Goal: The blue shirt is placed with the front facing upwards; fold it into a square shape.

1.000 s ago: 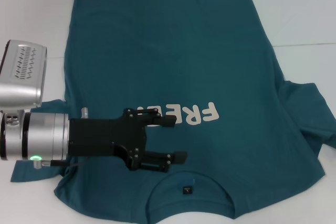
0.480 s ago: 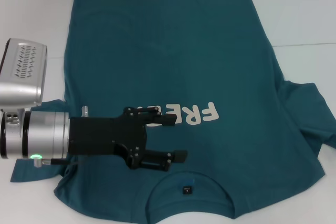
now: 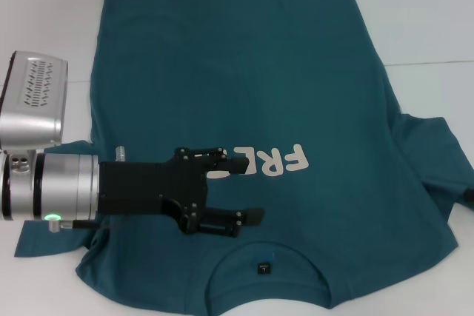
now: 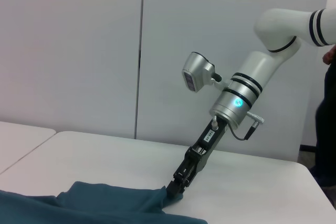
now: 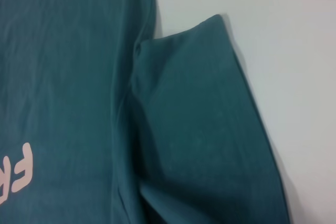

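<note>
White table (image 3: 429,12) carries the blue shirt (image 3: 244,86) flat. Left hand (image 3: 248,190) hovers parted and empty over the chest; right hand (image 4: 173,190) pinches its sleeve edge, probably ready to fold.

blue shirt (image 3: 244,86) lies flat, front up, cream lettering showing; neckline nearest the robot

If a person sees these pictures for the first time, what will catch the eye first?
The blue shirt fills the white table, front up, with cream "FREE!" lettering partly covered. The left pincer hovers open over the chest, beside the lettering. In the left wrist view, the right pincer pinches a sleeve edge at the table.
</note>
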Controlling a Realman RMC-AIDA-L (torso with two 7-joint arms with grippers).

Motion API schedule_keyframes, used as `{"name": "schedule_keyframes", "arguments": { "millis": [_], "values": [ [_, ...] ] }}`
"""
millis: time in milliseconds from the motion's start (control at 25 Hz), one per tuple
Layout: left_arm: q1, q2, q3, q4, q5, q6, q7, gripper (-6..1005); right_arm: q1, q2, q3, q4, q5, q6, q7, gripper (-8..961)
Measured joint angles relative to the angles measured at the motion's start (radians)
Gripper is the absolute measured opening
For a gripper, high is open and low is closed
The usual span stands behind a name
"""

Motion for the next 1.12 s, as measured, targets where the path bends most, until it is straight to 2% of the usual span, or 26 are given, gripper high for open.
{"name": "schedule_keyframes", "arguments": {
  "millis": [720, 1120],
  "values": [
    [-0.001, -0.001, 0.0, 0.0, -0.002, -0.007, 0.011, 843, 0.007, 0.018, 0.005, 0.011, 0.012, 0.045, -0.009, 756],
    [-0.001, -0.001, 0.0, 0.0, -0.002, -0.012, 0.012, 843, 0.009, 0.02, 0.006, 0.022, 0.029, 0.067, -0.01, 471]
  ]
}}
